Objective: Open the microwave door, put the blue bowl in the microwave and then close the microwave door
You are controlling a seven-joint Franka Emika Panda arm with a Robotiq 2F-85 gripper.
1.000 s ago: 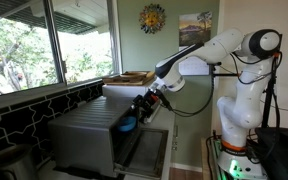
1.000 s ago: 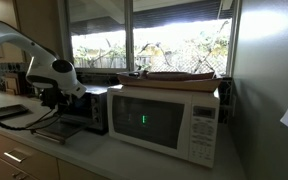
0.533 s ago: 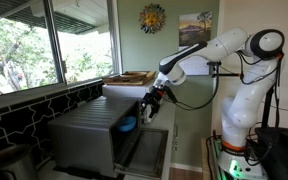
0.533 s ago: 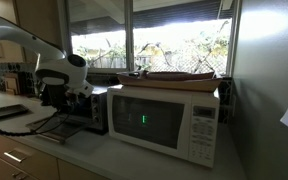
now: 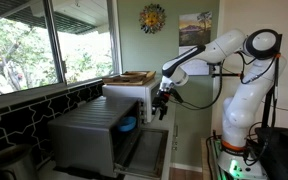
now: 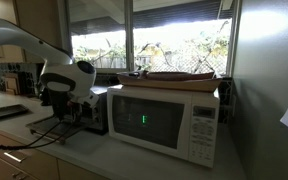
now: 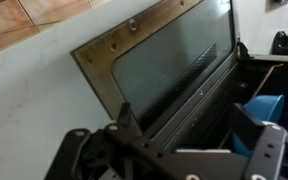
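So: blue bowl [image 5: 128, 124] sits inside the microwave [image 5: 84, 135]. The microwave door [image 5: 149, 150] hangs open below its mouth. Gripper [image 5: 162, 105] is just outside the mouth, fingers spread, holding nothing. Next, imo: hook under door's free edge & push up along the hinge arc, slow.

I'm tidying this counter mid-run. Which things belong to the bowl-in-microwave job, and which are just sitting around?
Job: grey microwave, its open door, blue bowl inside it, hand.
Lying about: white microwave, wooden tray on top of it, sun ornament, wall calendar.
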